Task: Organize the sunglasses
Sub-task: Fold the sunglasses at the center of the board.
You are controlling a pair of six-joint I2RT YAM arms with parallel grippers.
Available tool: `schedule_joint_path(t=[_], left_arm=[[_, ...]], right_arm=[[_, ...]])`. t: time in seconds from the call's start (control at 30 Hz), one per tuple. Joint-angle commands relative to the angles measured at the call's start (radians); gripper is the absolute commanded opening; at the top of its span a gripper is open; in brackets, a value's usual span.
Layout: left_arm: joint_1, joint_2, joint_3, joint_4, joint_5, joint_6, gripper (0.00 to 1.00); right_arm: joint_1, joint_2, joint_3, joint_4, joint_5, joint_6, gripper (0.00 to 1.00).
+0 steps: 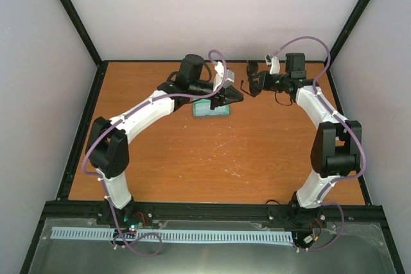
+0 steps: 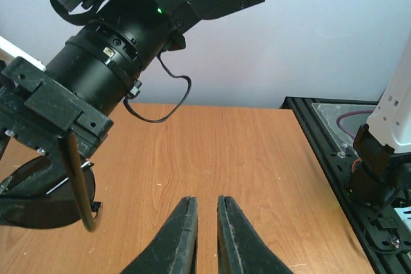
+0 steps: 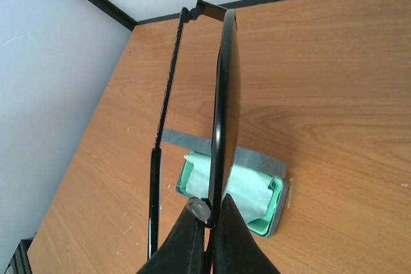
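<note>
The sunglasses hang edge-on above the table, with a thin black frame and dark lenses. My right gripper is shut on them at the bridge, beside a clear nose pad. One temple arm sticks out unfolded. In the top view the right gripper holds them at the back of the table. My left gripper sits just left of it, over the case's right end. Its jaws are almost closed, a thin slit apart, with nothing between them. A dark lens shows at the left of the left wrist view.
An oblong grey-blue case lies open on the wooden table, with a green lining and a pale cloth inside. In the top view the case is under the left wrist. Black frame rails edge the table.
</note>
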Motion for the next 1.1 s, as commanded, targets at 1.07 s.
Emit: schedule_joint_path(t=[1.07], left_arm=[[0.141, 0.099, 0.206, 0.088, -0.331, 0.102, 0.29]], right_arm=[[0.031, -0.299, -0.27, 0.019, 0.018, 0.048, 0.03]])
